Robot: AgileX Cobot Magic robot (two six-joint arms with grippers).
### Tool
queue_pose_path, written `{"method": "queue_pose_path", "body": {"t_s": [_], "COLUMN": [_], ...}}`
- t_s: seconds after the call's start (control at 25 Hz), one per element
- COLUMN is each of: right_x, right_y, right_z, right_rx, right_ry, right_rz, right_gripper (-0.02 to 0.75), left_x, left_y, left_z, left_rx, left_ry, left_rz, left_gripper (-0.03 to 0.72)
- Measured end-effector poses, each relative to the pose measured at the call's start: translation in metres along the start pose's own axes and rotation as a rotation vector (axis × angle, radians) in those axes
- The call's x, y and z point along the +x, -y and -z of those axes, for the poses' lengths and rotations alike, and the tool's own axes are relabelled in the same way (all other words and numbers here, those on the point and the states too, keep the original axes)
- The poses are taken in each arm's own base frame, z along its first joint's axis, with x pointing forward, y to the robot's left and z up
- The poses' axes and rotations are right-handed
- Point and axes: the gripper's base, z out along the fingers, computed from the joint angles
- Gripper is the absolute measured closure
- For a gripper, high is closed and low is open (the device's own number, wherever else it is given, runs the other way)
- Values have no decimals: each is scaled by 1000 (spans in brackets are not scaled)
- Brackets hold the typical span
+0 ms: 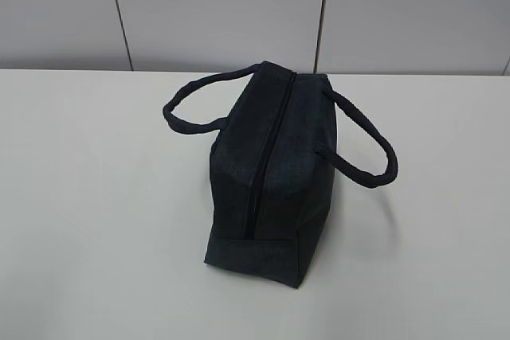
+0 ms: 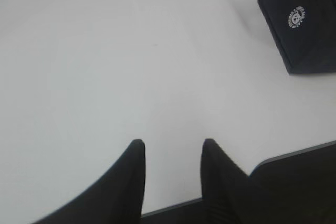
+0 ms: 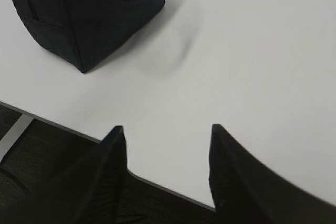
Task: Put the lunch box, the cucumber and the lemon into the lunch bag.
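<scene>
Two pincers, both empty and parted over bare surface at its near edge. Left pincer (image 2: 170,150) shows a moderate gap between its tips, nothing in it; right pincer (image 3: 168,135) stands wider, also holding nothing.

Bag (image 1: 267,177) sits mid-surface, nearer the near edge than the far one, upright, its zipper (image 1: 269,153) running along the top towards the camera. Zipper looks closed along the whole visible length; ring pull not visible. Handles (image 1: 362,145) flop out to either side. The left wrist view catches one bag corner with a small round white logo (image 2: 296,17).

Lunch box, cucumber and lemon: none in any view. Cannot tell whether they are inside the bag or off camera.

Risks, as judgement:
- If the items are outside, the zipper must open first; soft fabric and no second hold means a pull could drag or tip the bag.
- A loose handle could snag a pincer reaching in from the side.
- Dark zipper on dark fabric, pull unseen: easy to miss the grab.
- Both pincers hang over the near edge, so a low sweep forward could clip that edge.
</scene>
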Motion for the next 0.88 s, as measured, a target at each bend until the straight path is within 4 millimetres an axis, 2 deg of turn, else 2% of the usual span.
{"method": "queue_pose_path", "body": {"t_s": [0.4, 0.88], "right_x": [-1, -1], "right_y": [-2, -2], "right_z": [-2, -2], "right_rx": [166, 172], "right_ry": [-8, -8], "right_rz": [-102, -106], "right_gripper": [356, 356], "left_x": [0, 0], "left_y": [0, 0], "left_z": [0, 0], "left_rx": [-9, -12], "left_ry": [1, 1], "left_rz": [5, 7], "left_gripper": [449, 449]}}
